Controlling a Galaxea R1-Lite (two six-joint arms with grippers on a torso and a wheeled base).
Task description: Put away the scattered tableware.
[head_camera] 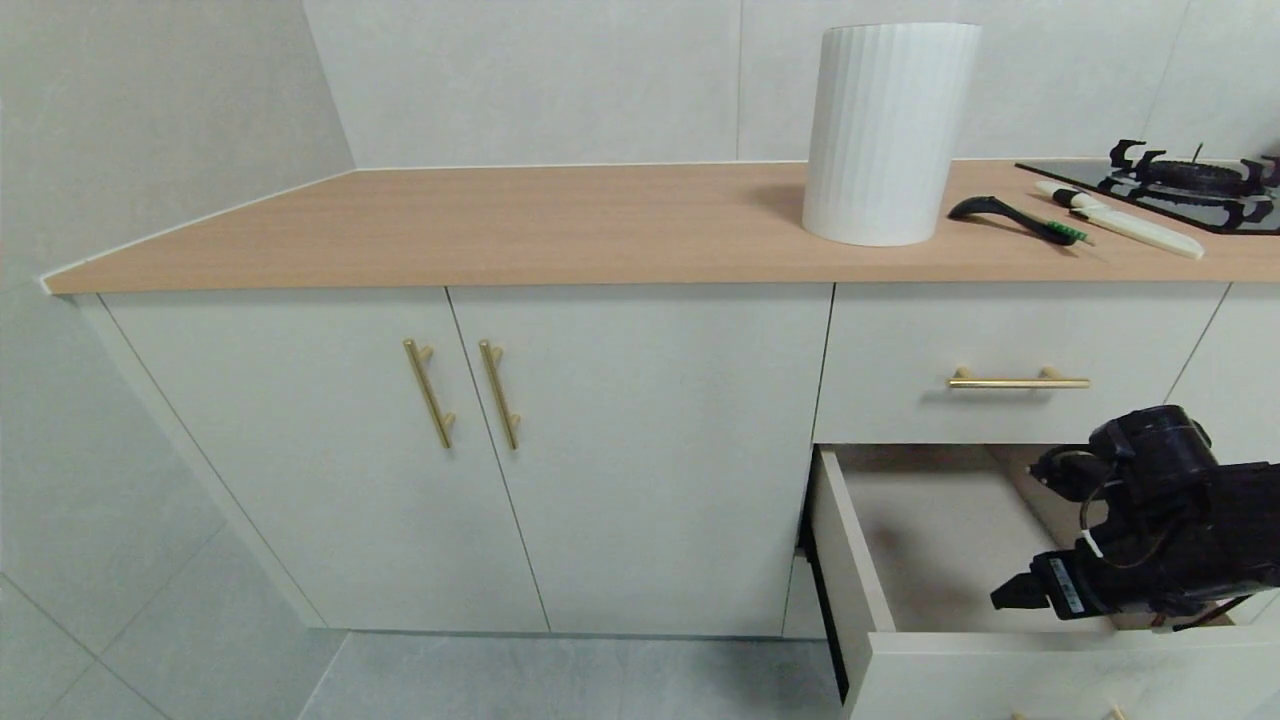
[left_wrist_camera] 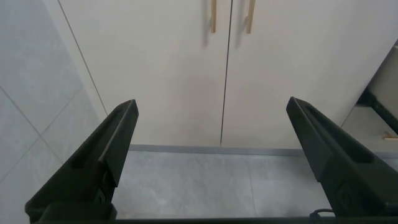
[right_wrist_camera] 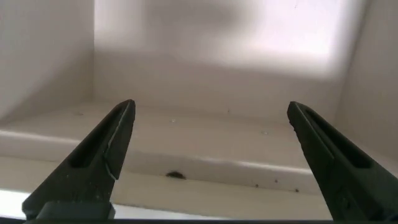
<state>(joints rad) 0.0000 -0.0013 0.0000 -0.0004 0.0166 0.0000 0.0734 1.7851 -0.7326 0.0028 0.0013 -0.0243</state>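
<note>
Over pulled-out drawer, wide-spread right gripper.

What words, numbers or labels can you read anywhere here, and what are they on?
Too small to read: small white label on the housing of the right gripper.
No writing visible: white ribbed container, black-handled tool, white knife, cabinet doors, open drawer.

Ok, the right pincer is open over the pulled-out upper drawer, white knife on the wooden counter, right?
No: the head view shows the upper drawer shut; the pulled-out white drawer is the lower one. The rest holds: right pincer open over it, white knife on the wooden counter.
</note>
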